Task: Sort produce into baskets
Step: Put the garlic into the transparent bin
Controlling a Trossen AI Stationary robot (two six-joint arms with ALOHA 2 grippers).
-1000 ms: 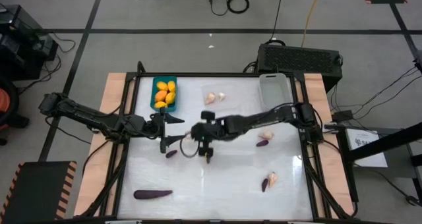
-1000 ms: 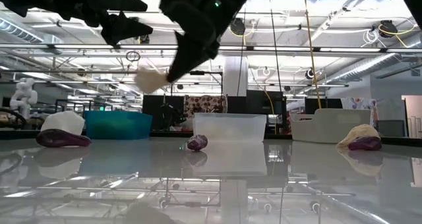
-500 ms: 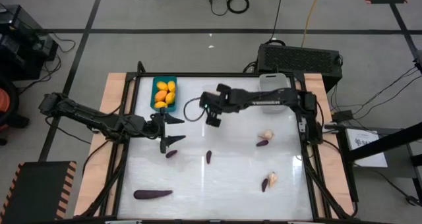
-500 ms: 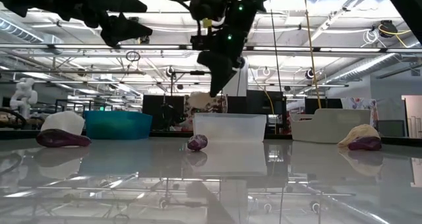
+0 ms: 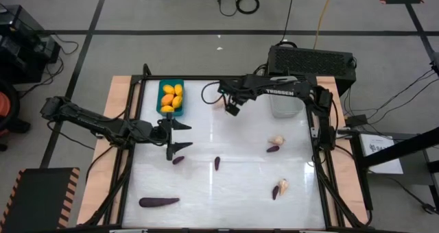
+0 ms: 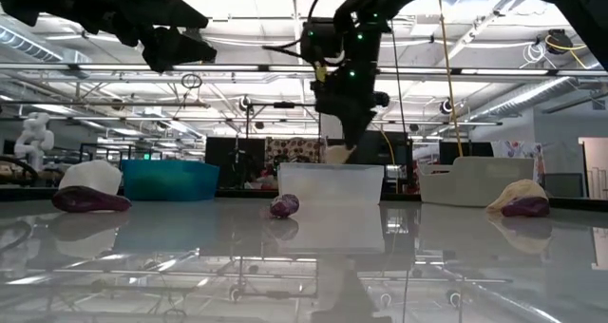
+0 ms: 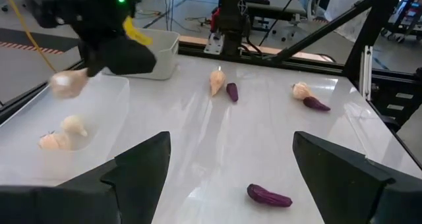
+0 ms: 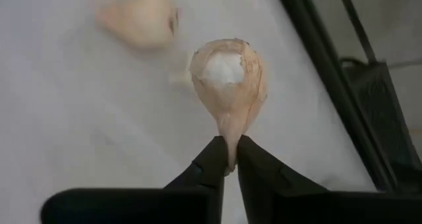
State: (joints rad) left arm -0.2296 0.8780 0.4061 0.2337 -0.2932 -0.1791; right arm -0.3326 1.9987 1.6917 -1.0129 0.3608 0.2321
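Note:
My right gripper (image 5: 232,109) hangs over the far middle of the table, shut on a cream garlic bulb (image 8: 227,76). Under it is a clear tray (image 7: 105,102) in which two more bulbs (image 7: 62,133) lie. A teal basket (image 5: 171,96) with yellow-orange ovals stands at the far left. A translucent white-grey basket (image 5: 285,96) stands at the far right. Purple pieces (image 5: 178,160) (image 5: 217,163) and a long one (image 5: 159,201) lie on the table. My left gripper (image 5: 180,136) waits open at the left, holding nothing. My right gripper pinches the tip of the garlic bulb's thin stem (image 8: 231,151) between its two fingertips. The fingers come from above, slanting down. The bulb hangs below them, round end down, lifted clear above the clear tray.
Two garlic-and-purple pairs lie on the right half of the table (image 5: 275,144) (image 5: 279,189). A black box (image 5: 312,58) stands behind the far edge. The table's middle and near right hold purple pieces and a garlic bulb.
My right gripper has carried the garlic bulb from the table's middle toward the far edge, a little to the right, and has tipped to point more steeply down. It now hangs above the clear tray.

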